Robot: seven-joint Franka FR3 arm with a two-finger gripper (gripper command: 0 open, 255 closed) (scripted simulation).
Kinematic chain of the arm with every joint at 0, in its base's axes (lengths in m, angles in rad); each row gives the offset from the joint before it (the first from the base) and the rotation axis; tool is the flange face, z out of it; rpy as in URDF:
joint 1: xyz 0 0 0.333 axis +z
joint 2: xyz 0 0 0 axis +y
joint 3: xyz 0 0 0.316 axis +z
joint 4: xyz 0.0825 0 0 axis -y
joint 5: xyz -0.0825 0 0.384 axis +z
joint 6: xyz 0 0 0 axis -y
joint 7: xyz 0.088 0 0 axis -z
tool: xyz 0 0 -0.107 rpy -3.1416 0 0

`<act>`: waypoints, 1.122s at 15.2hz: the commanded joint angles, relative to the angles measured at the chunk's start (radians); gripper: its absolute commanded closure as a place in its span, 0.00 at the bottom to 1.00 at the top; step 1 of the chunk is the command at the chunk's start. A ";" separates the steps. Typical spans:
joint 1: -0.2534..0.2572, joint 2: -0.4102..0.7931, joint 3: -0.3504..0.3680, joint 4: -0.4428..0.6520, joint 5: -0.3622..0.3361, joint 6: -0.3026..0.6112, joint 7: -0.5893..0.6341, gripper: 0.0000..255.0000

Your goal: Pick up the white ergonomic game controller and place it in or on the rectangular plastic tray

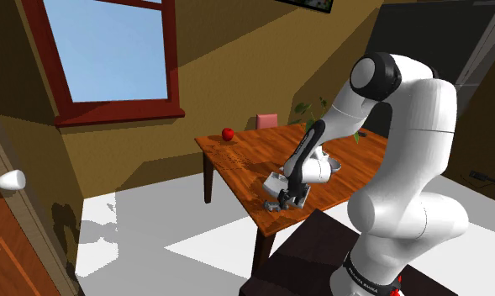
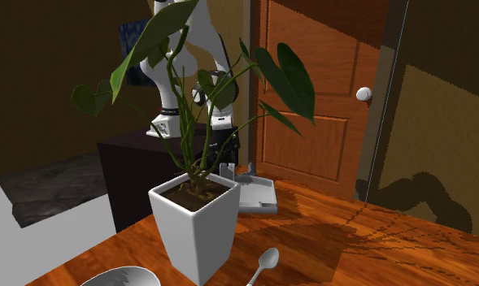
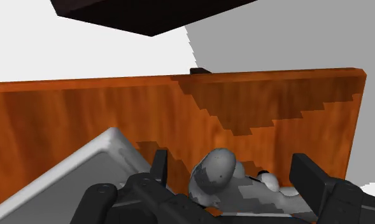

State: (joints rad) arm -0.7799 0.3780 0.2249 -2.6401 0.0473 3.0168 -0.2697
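The whitish-grey game controller (image 3: 216, 173) lies on the wooden table (image 3: 84, 114) near its front edge, just beside a corner of the light grey rectangular tray (image 3: 77, 175). My gripper (image 3: 235, 168) hangs low over the controller, its fingers (image 3: 159, 167) standing apart on either side of it without clasping it. In the shoulder view the gripper (image 1: 286, 200) is down at the table's near corner, next to the tray (image 1: 276, 181). The second exterior view has the tray (image 2: 260, 197) behind the plant's stems.
A red apple (image 1: 228, 134) and a pink block (image 1: 267, 121) sit at the table's far side. A potted plant (image 2: 195, 215), a spoon (image 2: 264, 264) and a bowl (image 2: 119, 278) stand further along it. The table's edge (image 3: 179, 79) runs close past the controller.
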 commanded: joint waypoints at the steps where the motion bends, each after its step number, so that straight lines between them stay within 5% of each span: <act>1: -0.107 -0.021 0.065 0.067 0.023 -0.144 -0.059 0.00; 9: -0.053 0.106 0.014 0.100 0.001 -0.050 -0.044 0.00; 17: -0.053 0.106 0.014 0.100 0.001 -0.050 -0.045 0.00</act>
State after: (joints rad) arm -0.8321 0.4817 0.2396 -2.5450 0.0487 2.9635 -0.3127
